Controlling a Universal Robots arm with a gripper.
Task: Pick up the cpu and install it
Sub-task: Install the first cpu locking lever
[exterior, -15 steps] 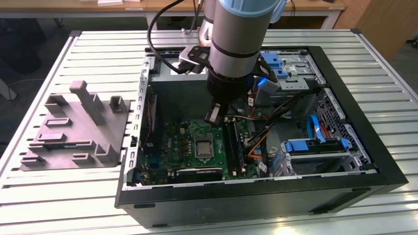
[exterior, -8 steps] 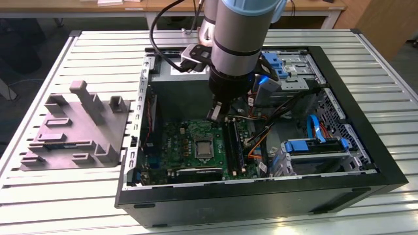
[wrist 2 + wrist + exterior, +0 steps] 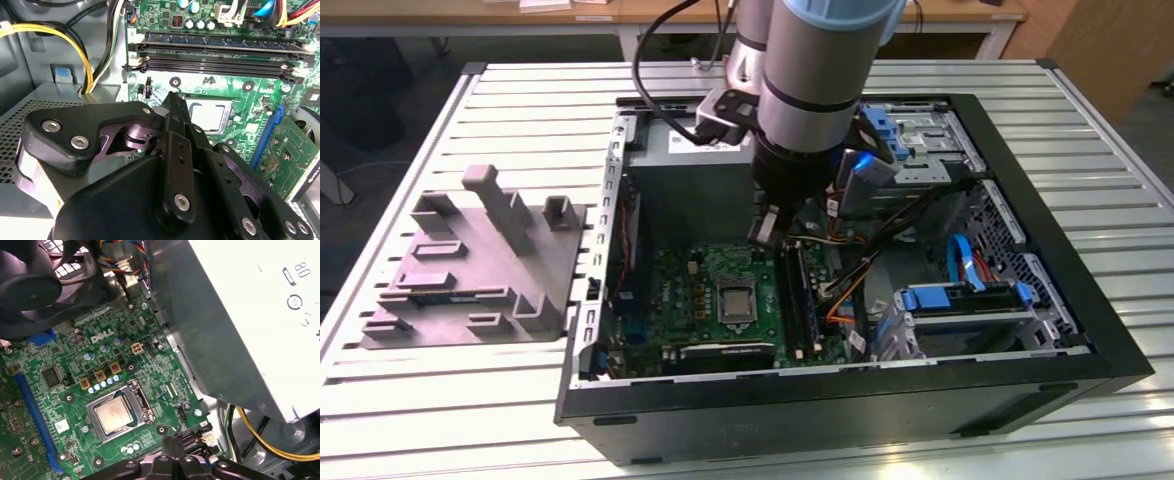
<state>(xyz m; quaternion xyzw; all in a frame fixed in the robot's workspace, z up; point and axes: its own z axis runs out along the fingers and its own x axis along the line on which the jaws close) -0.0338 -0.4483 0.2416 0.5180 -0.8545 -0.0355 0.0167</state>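
The cpu (image 3: 114, 415), a small square chip with a pale metal top, lies flat inside the silver socket frame (image 3: 141, 399) on the green motherboard; it also shows in the second wrist view (image 3: 207, 114) and in the exterior view (image 3: 736, 300). My gripper (image 3: 767, 228) hangs inside the open computer case, above the board and a little behind the socket, near the memory slots (image 3: 215, 55). Its black fingers (image 3: 175, 446) are pressed together with nothing between them, and they are apart from the cpu.
The power supply box (image 3: 235, 315) and yellow cables (image 3: 75, 45) crowd one side of the gripper. A black fan (image 3: 35, 290), blue drive brackets (image 3: 961, 295) and the case walls (image 3: 854, 410) close in the space. A grey plastic holder block (image 3: 480, 270) stands on the table at the exterior view's left.
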